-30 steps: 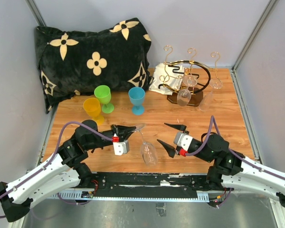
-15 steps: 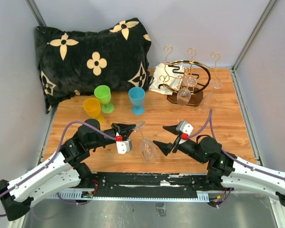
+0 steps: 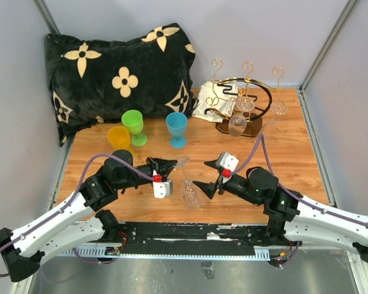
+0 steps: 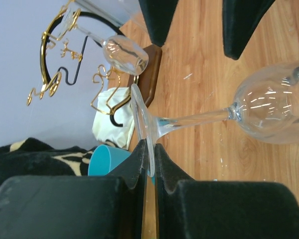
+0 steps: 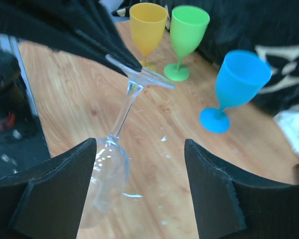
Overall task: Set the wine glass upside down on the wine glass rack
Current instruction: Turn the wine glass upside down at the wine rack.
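A clear wine glass (image 3: 190, 192) hangs bowl-down and tilted above the table. My left gripper (image 3: 175, 163) is shut on the rim of its foot (image 4: 140, 117), and the stem (image 4: 199, 118) and bowl (image 4: 274, 109) stick out beyond the fingers. My right gripper (image 3: 200, 173) is open just right of the glass. In the right wrist view the bowl (image 5: 107, 174) lies by the left finger of that gripper (image 5: 140, 144), with no contact. The gold wire wine glass rack (image 3: 242, 101) stands at the back right on its brown base, with a glass (image 3: 237, 124) hanging upside down from it.
Yellow (image 3: 118, 138), green (image 3: 134, 125) and blue (image 3: 176, 128) plastic goblets stand mid-left. A black flowered pillow (image 3: 119, 73) fills the back left. A white cloth (image 3: 207, 103) lies beside the rack. Another clear glass (image 3: 268, 127) hangs at the rack's right. Grey walls close in the table.
My right gripper has swung left and turned, and its open fingers now stand right beside the glass bowl. The left gripper with the glass has shifted slightly right.
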Motion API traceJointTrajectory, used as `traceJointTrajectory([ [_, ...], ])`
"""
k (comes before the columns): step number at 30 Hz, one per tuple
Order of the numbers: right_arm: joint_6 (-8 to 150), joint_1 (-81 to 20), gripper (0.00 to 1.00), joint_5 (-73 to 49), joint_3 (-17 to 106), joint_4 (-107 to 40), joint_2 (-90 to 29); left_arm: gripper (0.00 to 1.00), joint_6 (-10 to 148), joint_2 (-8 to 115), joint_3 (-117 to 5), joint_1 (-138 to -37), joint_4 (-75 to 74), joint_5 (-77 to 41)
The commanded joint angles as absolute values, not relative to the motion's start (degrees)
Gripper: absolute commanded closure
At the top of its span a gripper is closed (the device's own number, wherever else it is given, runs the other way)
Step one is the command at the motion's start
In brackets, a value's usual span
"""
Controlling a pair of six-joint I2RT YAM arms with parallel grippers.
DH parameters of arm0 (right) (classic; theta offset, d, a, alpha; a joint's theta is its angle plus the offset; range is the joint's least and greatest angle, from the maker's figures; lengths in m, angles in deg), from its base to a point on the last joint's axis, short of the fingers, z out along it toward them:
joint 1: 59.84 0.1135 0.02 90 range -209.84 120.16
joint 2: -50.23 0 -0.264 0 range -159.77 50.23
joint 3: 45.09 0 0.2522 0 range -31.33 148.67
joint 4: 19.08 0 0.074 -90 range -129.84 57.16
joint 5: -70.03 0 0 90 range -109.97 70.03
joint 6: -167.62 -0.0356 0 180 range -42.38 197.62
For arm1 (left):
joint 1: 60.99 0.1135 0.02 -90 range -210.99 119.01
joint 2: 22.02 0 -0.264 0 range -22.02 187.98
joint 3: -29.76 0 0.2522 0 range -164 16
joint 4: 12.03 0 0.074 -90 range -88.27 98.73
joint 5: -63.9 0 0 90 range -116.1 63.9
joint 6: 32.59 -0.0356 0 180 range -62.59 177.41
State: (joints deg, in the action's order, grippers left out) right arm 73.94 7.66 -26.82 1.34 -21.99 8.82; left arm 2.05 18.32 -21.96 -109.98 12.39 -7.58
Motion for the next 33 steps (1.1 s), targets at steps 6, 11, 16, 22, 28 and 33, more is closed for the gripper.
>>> traceJointTrajectory([
  [6, 122.77, 8.53, 0.32, -13.06, 8.0, -35.05, 13.52, 1.0, -2.55, 19.47, -26.24, -110.39, 16.05, 4.74],
  [11, 128.55, 8.54, 0.36, -10.38, 13.04, -39.74, 8.01, 1.0, -3.02, 20.81, -27.49, -110.45, 18.42, 7.8],
  [16, 129.34, 8.53, 0.38, -6.05, 17.42, -43.65, 2.09, 1.0, -3.49, 21.85, -27.64, -110.45, 18.48, 8.26],
  [22, 129.1, 8.54, 0.47, -4.59, 19.2, -45.75, -1.28, 1.0, -3.72, 22.28, -28.02, -110.47, 18.78, 8.57],
  [28, 128.9, 8.53, 0.6, -3.69, 19.92, -45.71, -2.73, 0.99, -3.77, 22.34, -27.95, -110.47, 18.87, 8.06],
  [33, 128.51, 8.54, 0.69, -3.25, 20.33, -45.88, -3.74, 1.0, -3.69, 22.01, -27.88, -110.43, 18.87, 7.87],
])
